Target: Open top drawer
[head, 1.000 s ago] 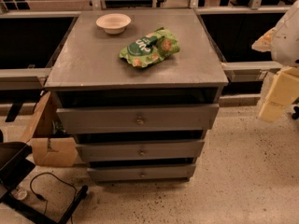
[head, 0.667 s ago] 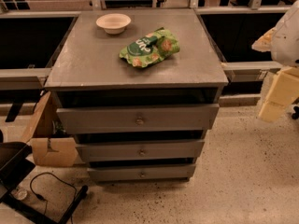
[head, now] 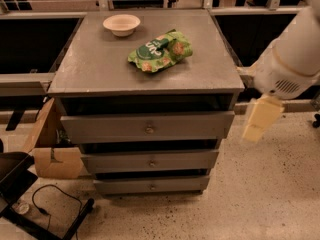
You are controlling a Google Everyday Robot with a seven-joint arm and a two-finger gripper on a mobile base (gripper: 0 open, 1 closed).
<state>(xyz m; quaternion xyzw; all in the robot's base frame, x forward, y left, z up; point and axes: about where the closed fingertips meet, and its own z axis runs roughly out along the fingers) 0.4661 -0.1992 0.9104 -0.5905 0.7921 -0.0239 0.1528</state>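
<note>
CLOSING IN: The gripper (head: 261,119), hanging from the white arm (head: 292,59) at the right edge of the view, has swung in toward the cabinet over the past second and dropped a little. It now sits just off the cabinet's right corner, at about the height of the top drawer (head: 100,128); it is spread wide open. Nothing else has shifted, which suggests the approach is only beginning. The drawer looks shut or very nearly so, and its knob (head: 149,129) lies well to the left of the gripper, untouched. Farthest left of the gripper, on the floor beside the cabinet, stands a cardboard box (head: 56,161) whose inside is hidden. Up and well to the left of the gripper, a white bowl (head: 121,24) rests near the back of the surface (head: 90,69) and looks empty. Nearer the gripper, above it and to the left, a green bag (head: 160,51) lies flat on the surface. What the top drawer holds is not visible. The two lower drawers (head: 115,161), below and left of the gripper, appear shut too.
</note>
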